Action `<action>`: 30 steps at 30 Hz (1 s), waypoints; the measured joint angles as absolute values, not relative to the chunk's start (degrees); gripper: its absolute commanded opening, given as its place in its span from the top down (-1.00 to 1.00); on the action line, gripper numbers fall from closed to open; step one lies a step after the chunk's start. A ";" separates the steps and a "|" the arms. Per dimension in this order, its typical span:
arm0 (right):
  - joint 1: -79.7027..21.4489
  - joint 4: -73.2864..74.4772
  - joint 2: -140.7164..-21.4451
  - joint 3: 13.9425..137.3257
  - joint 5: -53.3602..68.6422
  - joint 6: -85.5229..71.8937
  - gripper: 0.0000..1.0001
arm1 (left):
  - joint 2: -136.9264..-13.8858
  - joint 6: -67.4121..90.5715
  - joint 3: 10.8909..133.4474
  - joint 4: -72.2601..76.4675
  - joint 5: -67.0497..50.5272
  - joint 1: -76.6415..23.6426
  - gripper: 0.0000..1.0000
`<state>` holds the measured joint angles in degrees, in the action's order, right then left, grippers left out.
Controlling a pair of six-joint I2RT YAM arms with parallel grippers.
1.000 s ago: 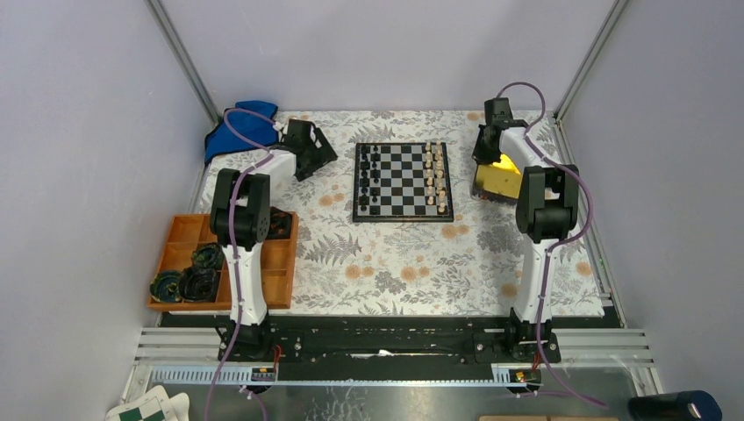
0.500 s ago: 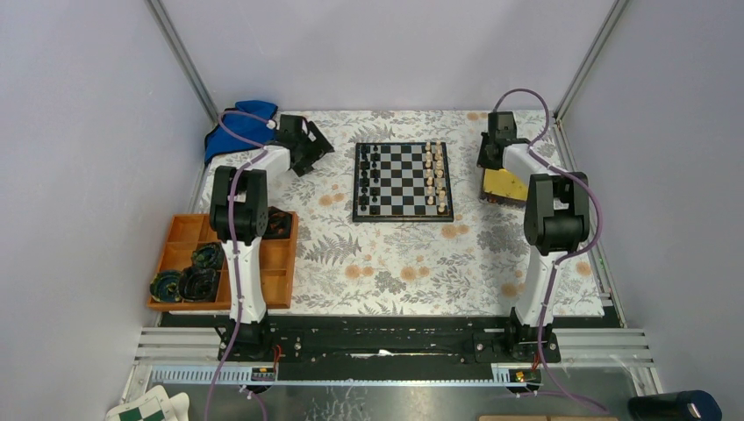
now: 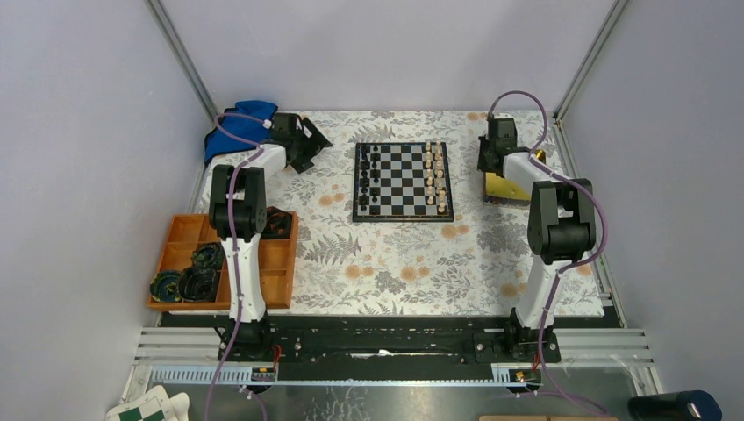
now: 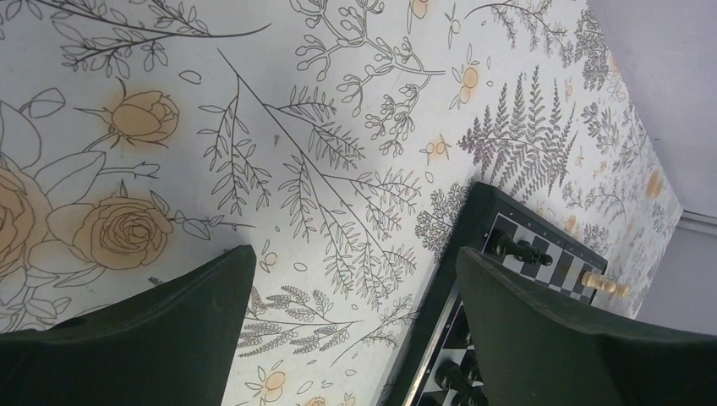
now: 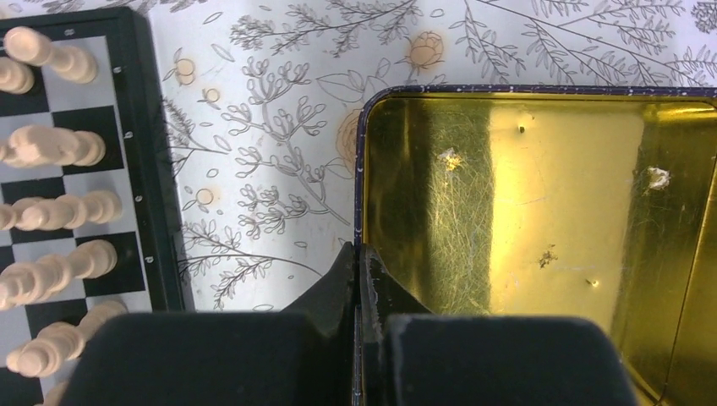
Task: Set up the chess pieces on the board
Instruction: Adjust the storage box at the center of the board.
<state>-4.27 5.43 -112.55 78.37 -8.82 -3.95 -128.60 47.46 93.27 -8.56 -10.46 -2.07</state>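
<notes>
Two arms reach over the far half of the floral worktop, one on each side of the board. The board lies flat at the far middle, square to the worktop's edges. Black pieces stand in its two left files and pale pieces in its two right files, with open squares between them. The pieces are too small to count.

The left fingers hang wide apart over the worktop, left of the board's far-left corner and clear of it, holding nothing. In the left wrist view, floral print shows between them. A corner of the board, with a black piece on it, shows beside the right-hand finger.

The right fingers are pressed together on the wall of the gold tin that faces the board, one finger outside the wall and one inside. The tin's shiny inside shows scratches and a few specks. The tin is right of the board, near it but not touching. Whether it rests flat on the worktop cannot be told.

An orange tray lies at the left side beneath the left arm, with dark round things in its near compartments. A blue cloth is bunched in the far-left corner, beside the left fingers.
</notes>
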 measured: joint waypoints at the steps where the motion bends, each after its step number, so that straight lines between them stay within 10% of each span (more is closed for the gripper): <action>1: -4.47 5.17 -112.12 77.89 -8.54 -3.40 1.00 | -128.70 47.51 93.43 -8.51 -10.55 -2.04 -0.97; 30: -8.51 17.08 -106.08 76.18 2.92 11.55 0.87 | -129.14 48.84 93.49 -7.38 -11.88 -1.43 -0.97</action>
<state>-8.51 17.08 -106.08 76.18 2.92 11.55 -129.14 48.84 93.49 -7.38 -11.88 -1.43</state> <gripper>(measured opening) 0.031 0.987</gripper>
